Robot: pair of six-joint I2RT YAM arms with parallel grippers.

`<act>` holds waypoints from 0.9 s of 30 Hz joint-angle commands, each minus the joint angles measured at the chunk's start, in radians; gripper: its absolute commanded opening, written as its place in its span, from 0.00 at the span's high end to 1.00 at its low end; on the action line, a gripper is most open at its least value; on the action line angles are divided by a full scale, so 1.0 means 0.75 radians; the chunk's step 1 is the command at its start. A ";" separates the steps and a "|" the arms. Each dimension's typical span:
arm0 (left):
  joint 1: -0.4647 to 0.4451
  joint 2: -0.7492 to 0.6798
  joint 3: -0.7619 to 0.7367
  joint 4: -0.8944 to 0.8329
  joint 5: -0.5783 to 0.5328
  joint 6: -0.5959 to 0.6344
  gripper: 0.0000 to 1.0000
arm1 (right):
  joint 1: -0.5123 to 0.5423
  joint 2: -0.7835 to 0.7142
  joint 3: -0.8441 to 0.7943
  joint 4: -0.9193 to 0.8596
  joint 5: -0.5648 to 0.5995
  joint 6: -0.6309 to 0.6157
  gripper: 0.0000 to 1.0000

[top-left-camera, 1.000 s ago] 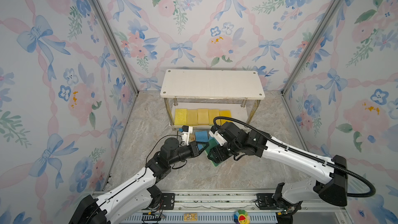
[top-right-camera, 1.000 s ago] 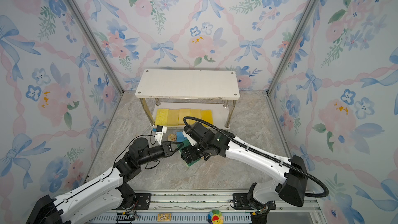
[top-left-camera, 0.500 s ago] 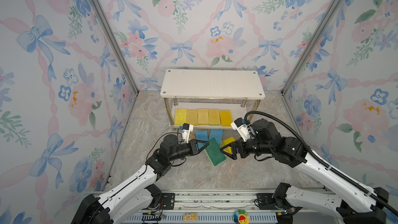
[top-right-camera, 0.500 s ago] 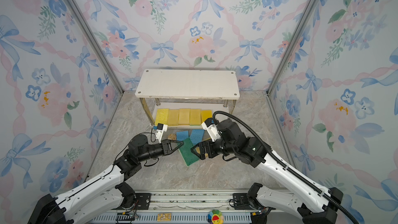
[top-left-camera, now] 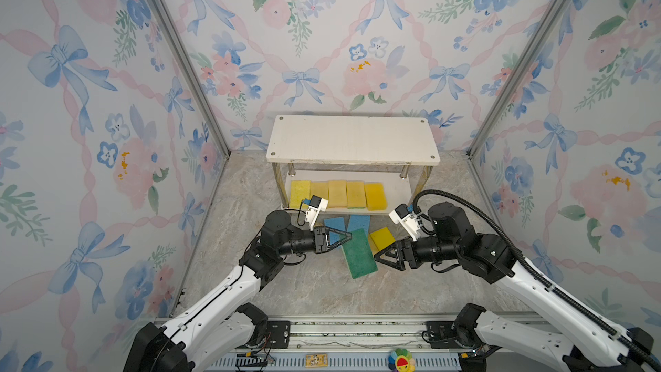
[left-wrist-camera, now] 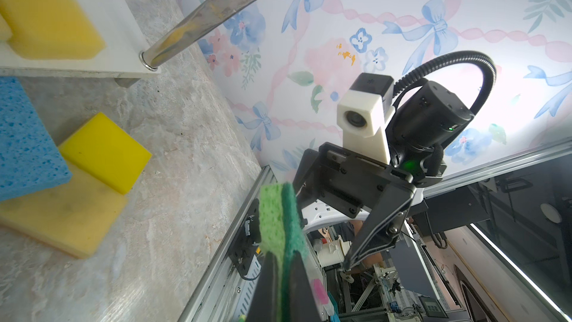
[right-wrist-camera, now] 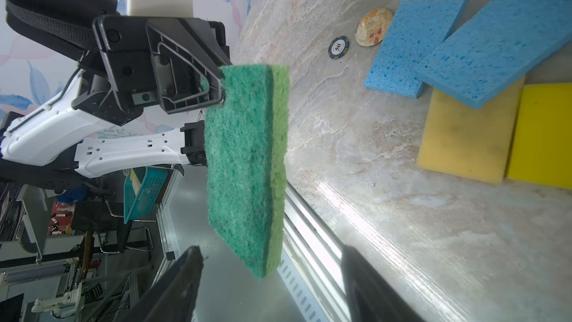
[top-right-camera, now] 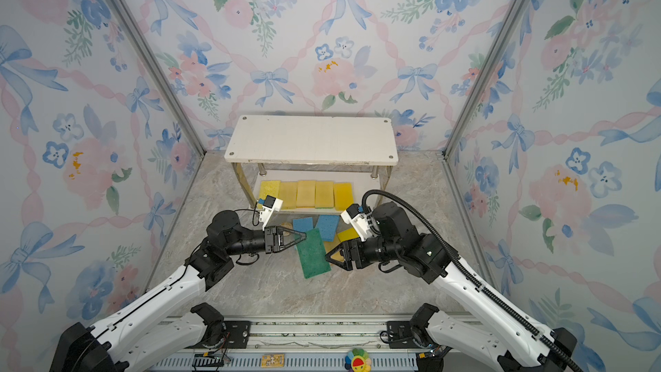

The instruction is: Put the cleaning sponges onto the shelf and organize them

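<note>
The dark green sponge hangs above the floor, and my left gripper is shut on its far end. The left wrist view shows the green sponge pinched edge-on in my left gripper. My right gripper stands open just right of it. In the right wrist view the green sponge dips between the tips of my right gripper without touching them. Several yellow sponges lie in a row on the lower board of the shelf.
On the floor before the shelf lie two blue sponges, one leaning on a pale yellow sponge beside a bright yellow one. A poker chip and a patterned disc lie near them. A metal rail borders the front.
My right gripper has let go of the green sponge and drawn back to the right. The left gripper keeps hold of the sponge and has risen slightly.
</note>
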 commanded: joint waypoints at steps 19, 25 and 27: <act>0.008 -0.017 0.026 0.020 0.033 0.019 1.00 | 0.109 0.129 0.055 0.088 0.050 0.017 0.61; 0.008 -0.021 0.024 0.021 0.029 0.018 1.00 | 0.109 0.107 0.048 0.097 0.073 0.037 0.78; 0.009 -0.021 0.022 0.021 0.029 0.015 1.00 | 0.109 0.106 0.041 0.118 0.068 0.051 0.84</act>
